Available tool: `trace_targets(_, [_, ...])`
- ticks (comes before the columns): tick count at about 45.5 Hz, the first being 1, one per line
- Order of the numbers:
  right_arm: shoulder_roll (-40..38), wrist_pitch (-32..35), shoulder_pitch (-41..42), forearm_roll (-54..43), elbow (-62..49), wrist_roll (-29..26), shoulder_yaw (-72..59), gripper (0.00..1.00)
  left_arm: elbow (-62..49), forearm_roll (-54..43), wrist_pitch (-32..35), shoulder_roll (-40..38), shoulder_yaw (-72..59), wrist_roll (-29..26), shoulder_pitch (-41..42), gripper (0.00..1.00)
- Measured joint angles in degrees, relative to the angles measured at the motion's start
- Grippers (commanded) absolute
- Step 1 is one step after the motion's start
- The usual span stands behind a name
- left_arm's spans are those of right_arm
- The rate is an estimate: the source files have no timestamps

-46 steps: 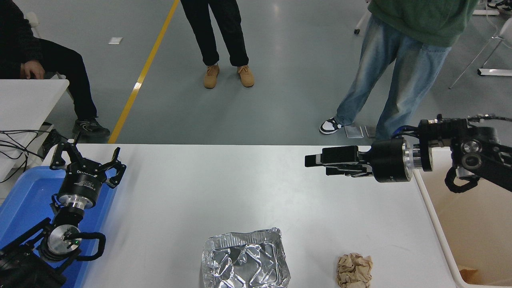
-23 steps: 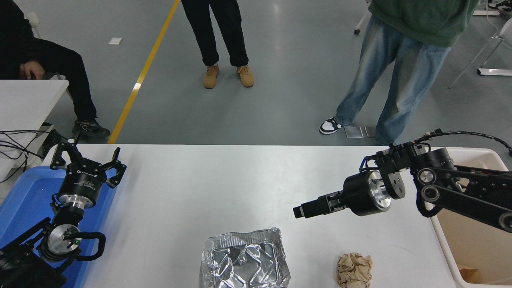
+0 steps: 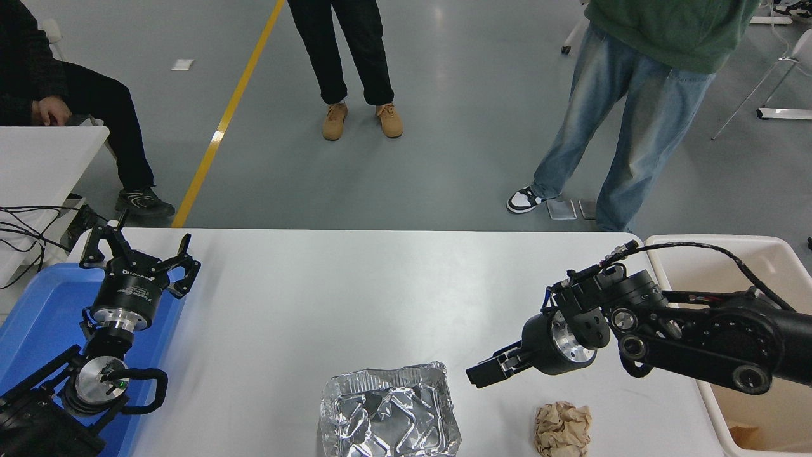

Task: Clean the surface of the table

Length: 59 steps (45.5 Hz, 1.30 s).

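The table surface (image 3: 355, 285) is a wide white tabletop. A crumpled silver foil tray (image 3: 388, 409) lies at its near edge in the middle. A crumpled brown paper ball (image 3: 562, 428) lies to the right of the foil tray. My right gripper (image 3: 483, 373) comes in from the right, points left and down, and hovers low between the foil tray and the paper ball, touching neither. It holds nothing that I can see. My left gripper (image 3: 139, 251) is open and empty, parked at the lower left over the blue tray (image 3: 38, 317).
A beige bin (image 3: 720, 243) stands against the table's right end, with a brown scrap (image 3: 742, 435) inside. A smaller white table (image 3: 44, 158) with cables is at the left edge. Three people are beyond the far side, two standing and one seated.
My right arm has swung from high near the bin at the far right down and toward the near edge, ending just above the gap between foil tray and paper ball. The left arm has not moved.
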Motion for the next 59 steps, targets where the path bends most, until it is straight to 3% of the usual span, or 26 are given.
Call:
trace_targets(9, [1.5,-0.7,-3.4,2.6,-1.3,-4.7,2.2,1.00,0.0,0.0,0.0,0.0,0.0,0.0,0.0,0.99])
trace_targets(16, [0.7,-1.0,-5.0,14.1,-0.5,-13.3,4.1,1.00,0.0,0.0,0.0,0.0,0.0,0.0,0.0,0.99])
trace_targets(23, [1.1,-0.9,-6.0,19.0,-0.1,-17.6,5.3,1.00,0.0,0.0,0.0,0.0,0.0,0.0,0.0,0.99])
trace_targets(59, [10.1,-1.3,-12.9,19.8,-3.1,-19.9,12.7,1.00,0.0,0.0,0.0,0.0,0.0,0.0,0.0,0.99])
